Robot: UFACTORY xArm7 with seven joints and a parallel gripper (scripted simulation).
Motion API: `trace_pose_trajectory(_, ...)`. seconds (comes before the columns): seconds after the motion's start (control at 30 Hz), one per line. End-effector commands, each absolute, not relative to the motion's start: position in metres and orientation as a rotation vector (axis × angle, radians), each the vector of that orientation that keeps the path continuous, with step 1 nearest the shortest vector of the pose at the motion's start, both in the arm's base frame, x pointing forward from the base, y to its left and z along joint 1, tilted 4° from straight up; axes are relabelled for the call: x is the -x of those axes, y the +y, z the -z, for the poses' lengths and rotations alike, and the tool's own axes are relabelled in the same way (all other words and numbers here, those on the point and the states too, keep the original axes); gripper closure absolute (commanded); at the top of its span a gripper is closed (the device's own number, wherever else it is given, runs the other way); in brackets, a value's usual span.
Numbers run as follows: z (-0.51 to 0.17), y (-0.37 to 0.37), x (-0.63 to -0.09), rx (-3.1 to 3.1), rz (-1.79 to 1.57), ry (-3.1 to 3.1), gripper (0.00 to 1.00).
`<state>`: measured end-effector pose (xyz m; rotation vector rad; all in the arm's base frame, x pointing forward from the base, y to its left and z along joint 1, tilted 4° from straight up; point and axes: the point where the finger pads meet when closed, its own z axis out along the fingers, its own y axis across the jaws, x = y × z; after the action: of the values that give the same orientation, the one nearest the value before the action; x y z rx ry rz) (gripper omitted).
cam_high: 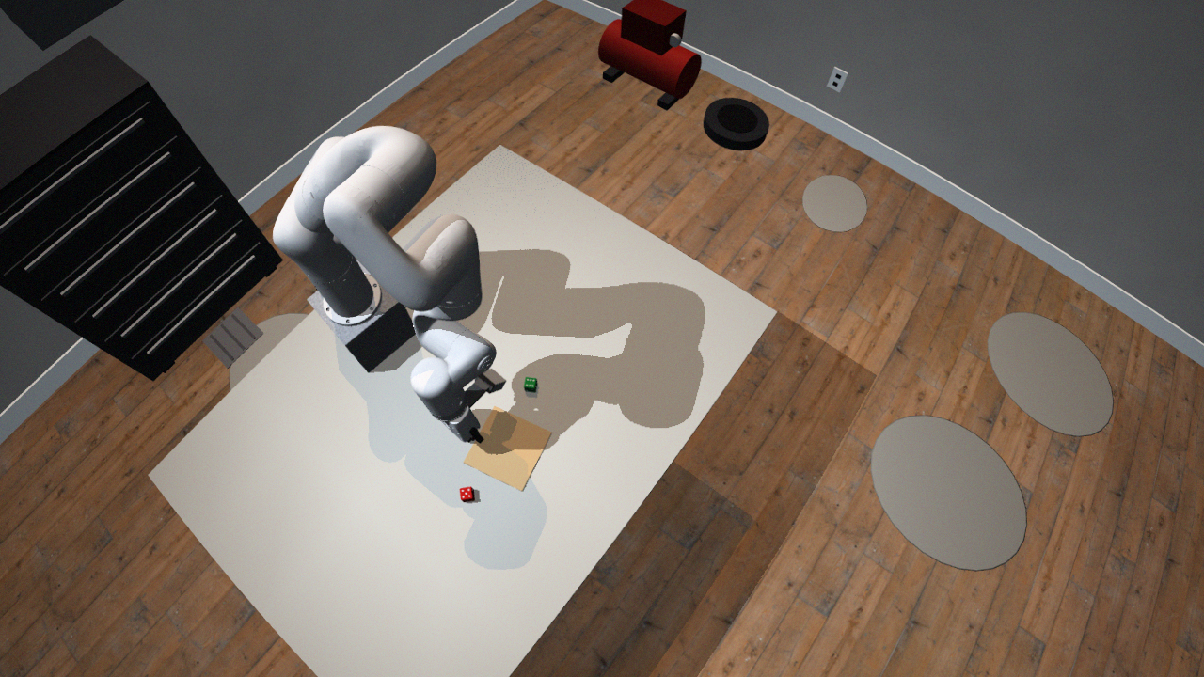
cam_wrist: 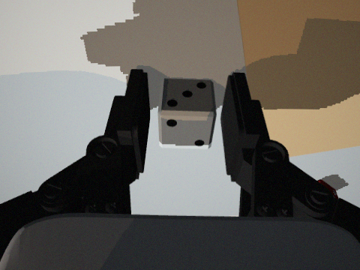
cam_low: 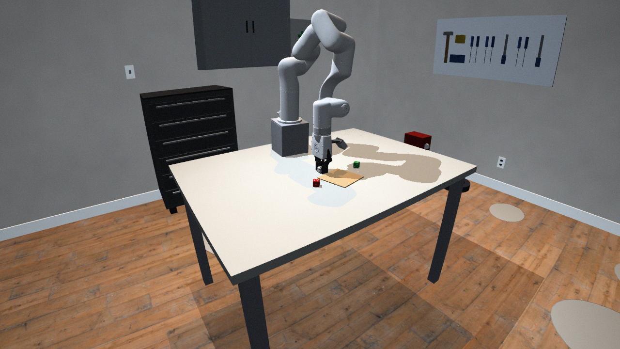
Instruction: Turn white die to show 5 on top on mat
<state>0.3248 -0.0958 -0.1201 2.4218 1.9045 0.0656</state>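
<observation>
The white die [cam_wrist: 187, 114] [cam_low: 319, 169] sits on the table just left of the tan mat [cam_high: 514, 473] [cam_low: 343, 179] [cam_wrist: 295, 0], off the mat. Its upper face shows three pips and the face toward the wrist camera shows two. My gripper [cam_wrist: 186, 94] [cam_high: 475, 435] [cam_low: 320, 167] is lowered around the die. One finger stands on each side, with a narrow gap between each finger and the die, so the gripper is open. In the top view the gripper hides the die.
A red die [cam_high: 465, 494] [cam_low: 316, 182] lies on the table in front of the mat. A green die [cam_high: 530, 384] [cam_low: 355, 164] lies on the table behind it. The arm's grey base block [cam_low: 289, 136] stands at the table's back edge.
</observation>
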Motion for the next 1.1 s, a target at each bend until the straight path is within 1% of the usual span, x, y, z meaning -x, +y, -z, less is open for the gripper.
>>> trace_pose_trajectory(0.0, 0.1195, -0.0961, -0.3257, -2.421, -0.068, 1.903, 0.58)
trace_pose_trajectory(0.97, 0.1195, -0.0961, -0.3257, -2.421, -0.068, 1.903, 0.58)
trace_pose_trajectory(1.0, 0.1195, -0.0961, -0.3257, -2.421, -0.068, 1.903, 0.79)
trace_pose_trajectory(1.07, 0.1195, -0.0961, -0.3257, -2.421, -0.068, 1.903, 0.79)
